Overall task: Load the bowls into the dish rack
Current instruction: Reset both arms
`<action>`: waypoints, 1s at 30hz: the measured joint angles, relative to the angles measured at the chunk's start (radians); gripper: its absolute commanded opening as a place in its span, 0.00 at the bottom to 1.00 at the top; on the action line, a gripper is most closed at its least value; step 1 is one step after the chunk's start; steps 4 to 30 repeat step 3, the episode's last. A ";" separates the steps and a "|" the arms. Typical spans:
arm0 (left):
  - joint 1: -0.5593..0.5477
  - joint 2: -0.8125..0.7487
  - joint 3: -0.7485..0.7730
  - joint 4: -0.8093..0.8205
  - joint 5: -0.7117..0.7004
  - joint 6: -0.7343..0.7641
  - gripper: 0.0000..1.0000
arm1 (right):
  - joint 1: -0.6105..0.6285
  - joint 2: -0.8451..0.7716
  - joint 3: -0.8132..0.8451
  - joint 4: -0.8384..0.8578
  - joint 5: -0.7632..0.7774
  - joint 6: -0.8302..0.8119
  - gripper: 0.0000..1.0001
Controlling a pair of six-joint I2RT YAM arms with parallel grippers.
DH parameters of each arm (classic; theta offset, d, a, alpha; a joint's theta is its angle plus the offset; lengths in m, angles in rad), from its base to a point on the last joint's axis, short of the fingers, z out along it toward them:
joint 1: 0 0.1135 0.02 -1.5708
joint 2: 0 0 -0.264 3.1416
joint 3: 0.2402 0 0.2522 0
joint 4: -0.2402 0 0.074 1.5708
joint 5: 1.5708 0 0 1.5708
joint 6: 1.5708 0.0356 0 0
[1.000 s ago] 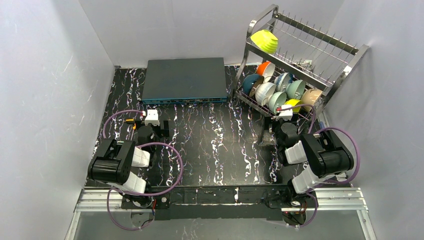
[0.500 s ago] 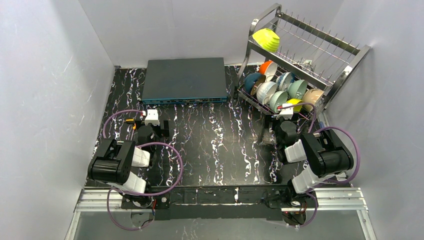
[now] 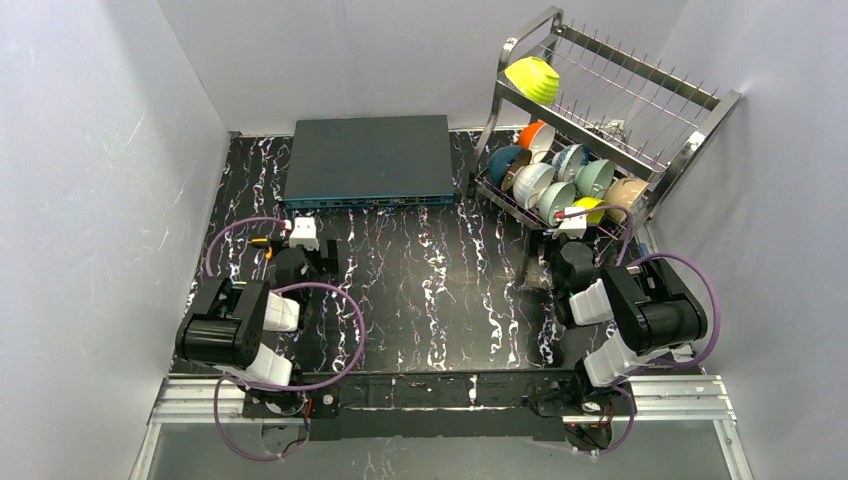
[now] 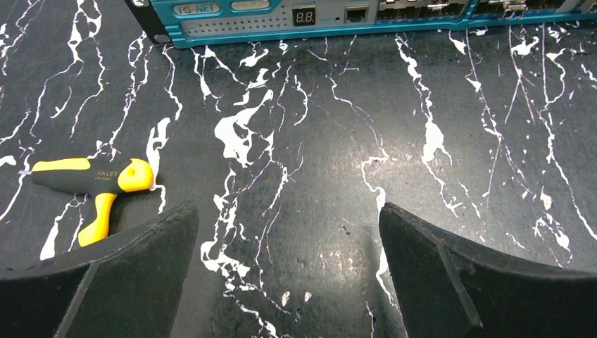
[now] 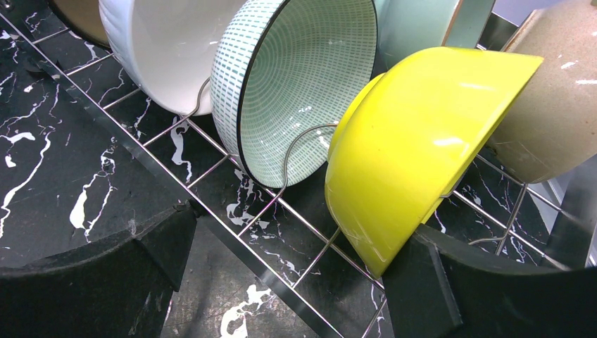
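Bowls (image 3: 530, 185) lean on edge against dish rack (image 3: 688, 150) prongs, two o'clock; left pincer (image 4: 288, 239), right pincer (image 5: 288, 267) gape empty.

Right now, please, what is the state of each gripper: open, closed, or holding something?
Left gripper: open, holding nothing.
Right gripper: open, holding nothing; the yellow bowl is close in front of its fingers.

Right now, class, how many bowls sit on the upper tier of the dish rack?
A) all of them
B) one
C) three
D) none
B: only the yellow-green bowl rests on the upper tier of the dish rack; the other bowls stand in the lower tier.
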State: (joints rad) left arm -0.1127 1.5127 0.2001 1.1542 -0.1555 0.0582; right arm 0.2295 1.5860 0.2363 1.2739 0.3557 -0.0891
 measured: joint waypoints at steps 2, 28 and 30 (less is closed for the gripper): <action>0.010 0.000 0.018 -0.026 0.014 -0.004 0.98 | 0.000 0.000 0.000 0.000 0.000 0.000 0.99; 0.020 0.000 0.031 -0.040 0.024 -0.008 0.98 | 0.000 0.000 0.000 0.000 0.000 0.000 0.99; 0.020 0.000 0.031 -0.040 0.024 -0.008 0.98 | 0.000 0.000 0.000 0.000 0.000 0.000 0.99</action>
